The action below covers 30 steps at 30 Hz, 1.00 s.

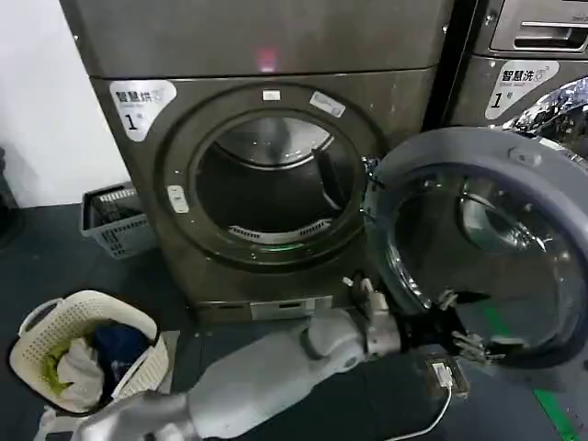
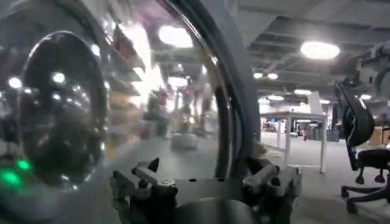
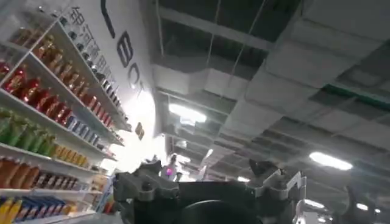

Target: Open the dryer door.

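Note:
The grey dryer (image 1: 276, 55) stands ahead with its round drum opening (image 1: 266, 184) uncovered. Its door (image 1: 478, 239) is swung out to the right, glass bowl facing me. My left arm reaches across from the lower left, and my left gripper (image 1: 459, 338) sits at the door's lower edge. In the left wrist view the left gripper (image 2: 206, 170) is open, fingers spread wide, with the door's dark rim (image 2: 234, 122) and glass (image 2: 61, 115) rising just beyond them. I cannot tell whether it touches the rim. My right gripper (image 3: 207, 170) is open and holds nothing, pointing up at a ceiling.
A white laundry basket (image 1: 87, 354) with clothes lies on the floor at lower left. A grey crate (image 1: 115, 220) stands beside the dryer. A second machine (image 1: 524, 64) stands at the right. An office chair (image 2: 359, 140) and a table (image 2: 298, 131) lie beyond the door.

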Motion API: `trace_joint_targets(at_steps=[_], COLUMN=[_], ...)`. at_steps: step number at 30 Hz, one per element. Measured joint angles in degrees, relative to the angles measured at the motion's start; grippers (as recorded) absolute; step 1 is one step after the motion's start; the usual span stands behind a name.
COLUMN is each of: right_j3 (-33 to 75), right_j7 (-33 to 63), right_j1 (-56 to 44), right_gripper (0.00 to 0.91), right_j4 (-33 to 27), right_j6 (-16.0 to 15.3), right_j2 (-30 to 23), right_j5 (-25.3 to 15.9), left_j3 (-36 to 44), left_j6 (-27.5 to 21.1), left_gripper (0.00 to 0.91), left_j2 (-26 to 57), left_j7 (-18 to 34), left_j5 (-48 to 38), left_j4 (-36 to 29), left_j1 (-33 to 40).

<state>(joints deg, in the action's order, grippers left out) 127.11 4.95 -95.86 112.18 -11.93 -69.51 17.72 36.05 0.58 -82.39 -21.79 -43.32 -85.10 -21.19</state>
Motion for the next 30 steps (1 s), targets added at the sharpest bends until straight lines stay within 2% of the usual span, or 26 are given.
trace_joint_targets(at_steps=[7,15,22,30], right_j3=[0.16,0.18,0.99,1.1], right_j7=[-0.23,-0.29,-0.24,-0.27], right_j1=[-0.1,-0.04,-0.35,-0.59], right_gripper=[0.907,0.907,0.907,0.907], right_j4=[0.29,0.59,0.45,0.52], right_j6=[0.16,0.16,0.14,0.19], right_j2=[0.11,0.2,0.45,0.56], right_j5=[0.1,0.11,0.13,0.25], left_j3=[1.24,2.12,2.34,2.22], left_j6=[4.84,5.66,5.57,7.7], left_gripper=[0.907,0.907,0.907,0.907], left_j2=[-2.68,-4.06,-5.05,-4.42], left_j7=[4.94,9.46,10.19,10.32], left_j5=[3.24,6.57,7.12,5.52], left_j4=[3.2,6.57,8.69,9.21], left_j1=[0.51,2.18,2.79,2.76])
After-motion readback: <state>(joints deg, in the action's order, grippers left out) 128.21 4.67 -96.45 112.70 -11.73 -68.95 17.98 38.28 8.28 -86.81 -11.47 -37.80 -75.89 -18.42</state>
